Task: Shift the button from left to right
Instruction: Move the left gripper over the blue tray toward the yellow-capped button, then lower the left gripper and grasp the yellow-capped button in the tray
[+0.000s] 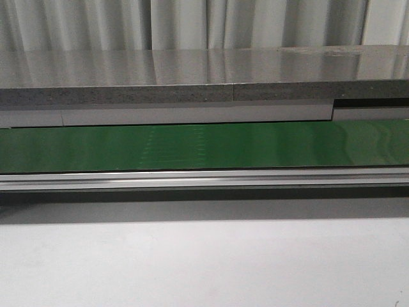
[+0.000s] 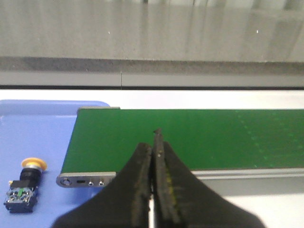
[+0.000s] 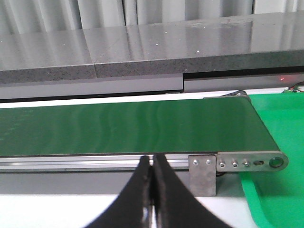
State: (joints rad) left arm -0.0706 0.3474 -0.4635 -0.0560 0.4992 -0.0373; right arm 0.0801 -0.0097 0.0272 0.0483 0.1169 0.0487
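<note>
Currently the button (image 2: 26, 185) lies on its side on the blue tray (image 2: 47, 118), just off the end of the green conveyor belt (image 2: 190, 137), untouched. Left gripper (image 2: 154, 142) hangs over the belt's near edge, fingers pressed together, empty. Right gripper (image 3: 152, 164) likewise clenched, empty, near the belt's other end beside the green tray (image 3: 280, 123).
</note>
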